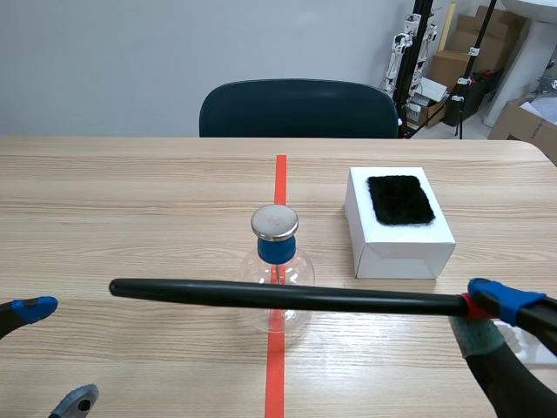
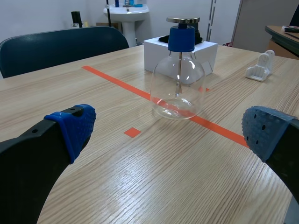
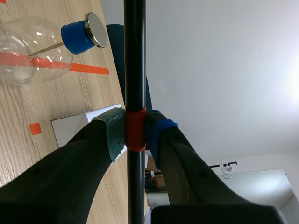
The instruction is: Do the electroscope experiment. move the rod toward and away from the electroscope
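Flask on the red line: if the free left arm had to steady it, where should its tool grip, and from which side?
Probably grip the blue neck under the metal cap: it is narrow and straight-sided, while the glass bulb is wide, round and smooth. Bring the open left tool in level from its own side; the rod in the right tool crosses in front of it.

A pale wooden counter (image 1: pixel 130 200) is carrying a glass electroscope (image 1: pixel 277 259) sitting on the orange tape line (image 1: pixel 280 183), a white box (image 1: pixel 392 257) standing near it, and a small white object (image 2: pixel 259 69) lying farther off.
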